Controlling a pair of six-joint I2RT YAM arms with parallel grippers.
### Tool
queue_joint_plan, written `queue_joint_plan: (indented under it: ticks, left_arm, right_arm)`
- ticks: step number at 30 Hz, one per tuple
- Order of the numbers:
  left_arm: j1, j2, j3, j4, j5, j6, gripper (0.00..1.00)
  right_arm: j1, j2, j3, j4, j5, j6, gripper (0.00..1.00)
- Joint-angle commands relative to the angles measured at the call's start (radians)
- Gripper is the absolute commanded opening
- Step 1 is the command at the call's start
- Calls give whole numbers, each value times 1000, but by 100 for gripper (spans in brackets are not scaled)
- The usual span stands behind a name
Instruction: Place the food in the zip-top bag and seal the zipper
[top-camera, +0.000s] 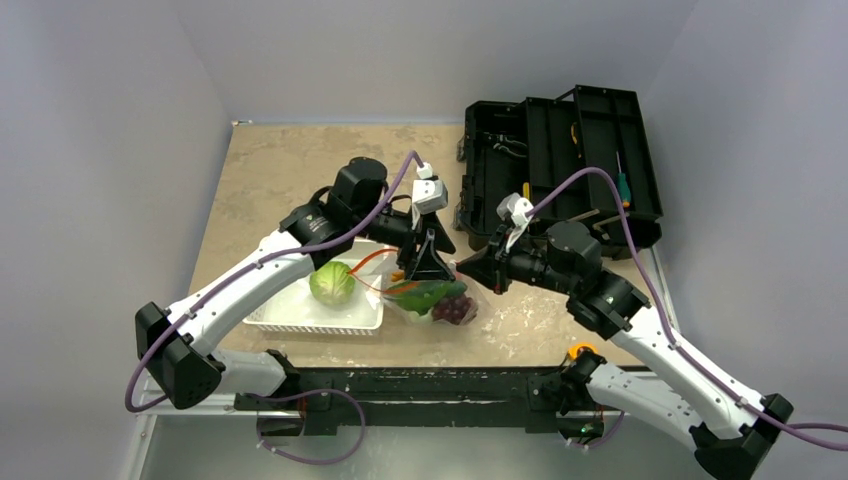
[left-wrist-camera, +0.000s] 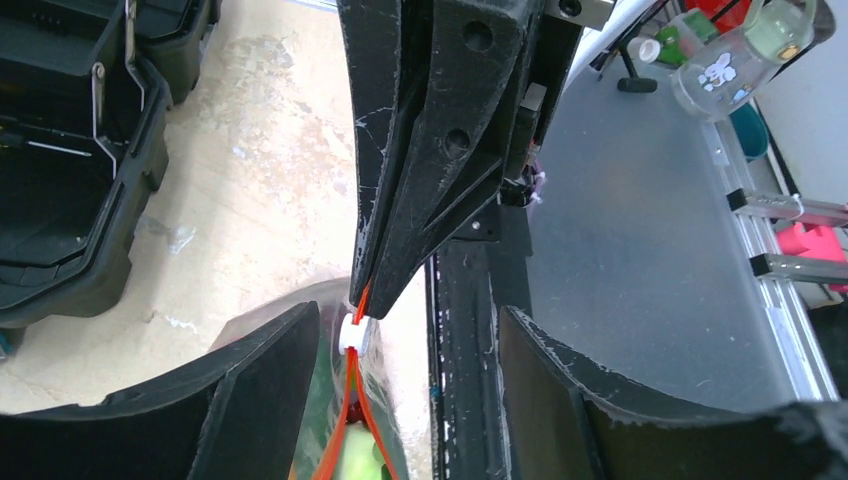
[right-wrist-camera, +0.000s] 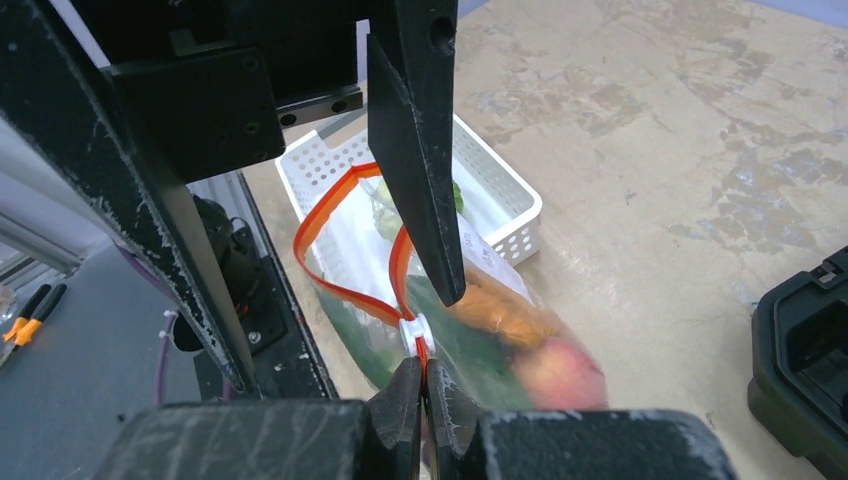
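The right tool (right-wrist-camera: 422, 378) is pinched shut on the orange-red zipper (right-wrist-camera: 318, 225) at its joined end, just beside the small white slider (right-wrist-camera: 414, 333). The left tool (top-camera: 431, 270) stands wide, its fingers (right-wrist-camera: 415, 150) straddling the strip on either side of that slider and gripping nothing. The zip-top bag (top-camera: 437, 300) hangs from the right tool just beside the white basket (top-camera: 300, 322). It holds a peach (right-wrist-camera: 560, 372), purple grapes (top-camera: 455, 310) and green pieces, and beyond the slider its mouth gapes in a loop.

The step in hand looks to be the seal. The left tool should close squarely on the slider — not on the film beside it — and draw it along the strip, away from the right tool. The right tool should hold firm so the track runs taut, since a slack or twisted strip would likely jam. One caution — a green cabbage (top-camera: 332, 284) sits in the basket, so sealing now may leave food out.
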Motion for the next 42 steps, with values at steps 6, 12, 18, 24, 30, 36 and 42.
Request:
queue_joint_plan:
  ticks: [6,12,18,24,30,36,42]
  left_arm:
    - [-4,37,52,63,57,-90,55]
    - [-4,39,57,21,22,-44,55]
    - [-4,45,71,-20,26,-7,32]
    - [-5,57,75,-25,39,-7,22]
    - [-7,63,76,-32,32,20,35]
    - [-15,65,73,-15,26,7,33]
    - [-16,77,83,-26,38,11,31]
  right_arm:
    - [2,-42,5,69,-26,-31,0]
    - [2,-44,0,80,-19,-34,0]
    - [2,-56,-6,87,24,-26,0]
    - [2,-75,-20,95,48,-18,0]
    - [2,-87,-26,104,49,-15,0]
    - [2,-86,-28,104,41,-14,0]
    - [2,-85,-33,108,40,-10,0]
